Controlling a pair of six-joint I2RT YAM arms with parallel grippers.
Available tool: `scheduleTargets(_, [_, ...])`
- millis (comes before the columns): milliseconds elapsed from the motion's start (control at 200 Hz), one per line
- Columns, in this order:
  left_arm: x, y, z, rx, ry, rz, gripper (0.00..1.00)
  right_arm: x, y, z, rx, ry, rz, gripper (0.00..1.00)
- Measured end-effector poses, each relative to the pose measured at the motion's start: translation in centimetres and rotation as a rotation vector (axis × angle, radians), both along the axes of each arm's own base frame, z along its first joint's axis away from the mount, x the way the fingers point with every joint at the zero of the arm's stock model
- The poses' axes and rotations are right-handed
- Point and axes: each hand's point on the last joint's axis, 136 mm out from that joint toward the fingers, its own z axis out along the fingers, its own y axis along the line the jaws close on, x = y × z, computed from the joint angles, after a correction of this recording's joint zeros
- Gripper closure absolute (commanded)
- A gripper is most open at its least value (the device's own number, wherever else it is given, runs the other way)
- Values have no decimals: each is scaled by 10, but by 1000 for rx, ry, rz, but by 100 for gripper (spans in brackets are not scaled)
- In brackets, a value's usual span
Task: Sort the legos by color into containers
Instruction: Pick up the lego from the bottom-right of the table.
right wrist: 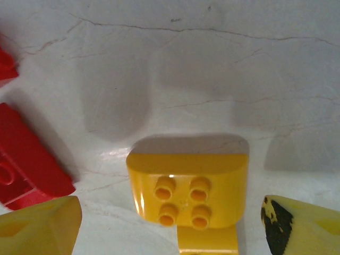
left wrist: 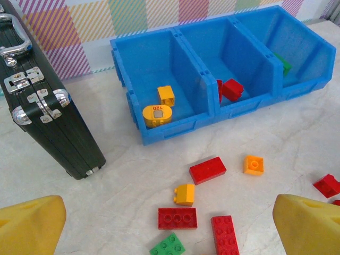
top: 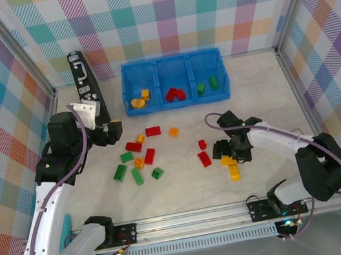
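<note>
Between the right tool's (right wrist: 170, 226) fingers sits a yellow lego (right wrist: 188, 186).

Bright, even light; wrist close-up perhaps slightly soft

The counter (top: 264, 99) is bare right of the blue bin (top: 177, 103) and along its front right, giving clear passage. A black case (top: 89, 89) stands near the bin's left end, leaving a narrow gap. Loose bricks (top: 143, 158) crowd mid-counter. The right gripper (top: 234, 149), jaws apart, straddles a yellow brick (right wrist: 188, 191). A red brick (right wrist: 32, 164) lies just beside one finger.
</note>
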Motion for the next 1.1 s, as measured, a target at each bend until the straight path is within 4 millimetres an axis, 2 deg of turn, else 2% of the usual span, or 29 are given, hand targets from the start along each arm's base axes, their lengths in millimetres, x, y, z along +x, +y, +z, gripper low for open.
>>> scheduleTargets(210, [0, 0, 0, 0, 0, 0, 0, -8, -6, -18, -32, 47, -17, 15])
scheduleTargets(270, [0, 0, 0, 0, 0, 0, 0, -9, -9, -23, -53, 60, -18, 19])
scheduleTargets(405, [0, -1, 0, -4, 1, -8, 0, -9, -12, -24, -72, 63, -22, 25])
scheduleTargets(655, [-1, -2, 0, -5, 2, -9, 0, -8, -13, -22, -99, 88, -19, 45])
scheduleTargets(820, [-1, -2, 1, -5, -1, -9, 0, -6, -10, -18, -101, 96, 1, 51])
scheduleTargets(930, [-3, -1, 3, -7, -10, -9, 0, 11, -2, 1, -92, 57, 33, 51])
scheduleTargets(1100, [-5, -1, 7, -9, -23, -9, 0, 61, 24, 61, -27, -105, 91, 50])
